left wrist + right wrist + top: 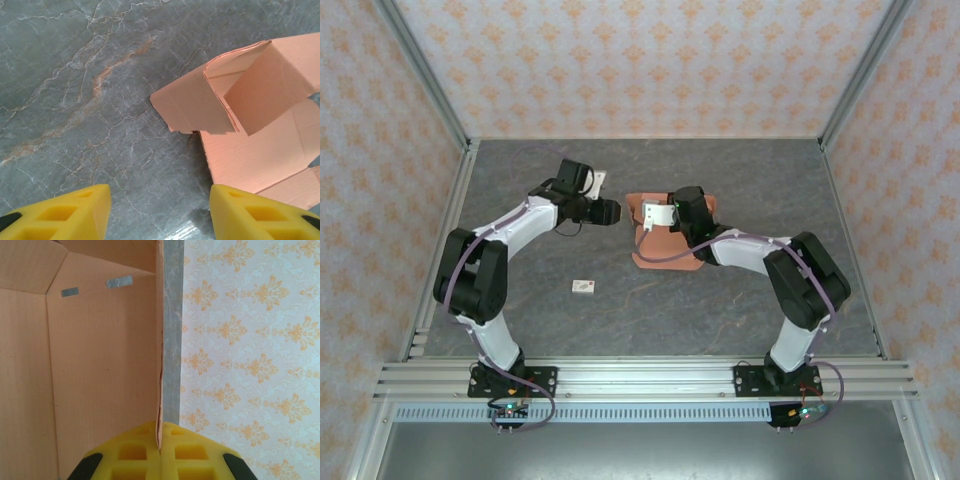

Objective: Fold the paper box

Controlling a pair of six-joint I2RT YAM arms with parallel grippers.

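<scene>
The paper box was only partly folded: the right gripper pinched one raised wall, while unfolded flaps lay just ahead of the wide, empty left gripper.

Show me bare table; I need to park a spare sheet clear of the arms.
Free: the far right of the table, between the paper box and the wall; the near strip between the white tag and the rail. Crowded: mid-table, where left gripper and right gripper meet at the box.

Paper box part hidden under R arm; tag mark too small.
</scene>
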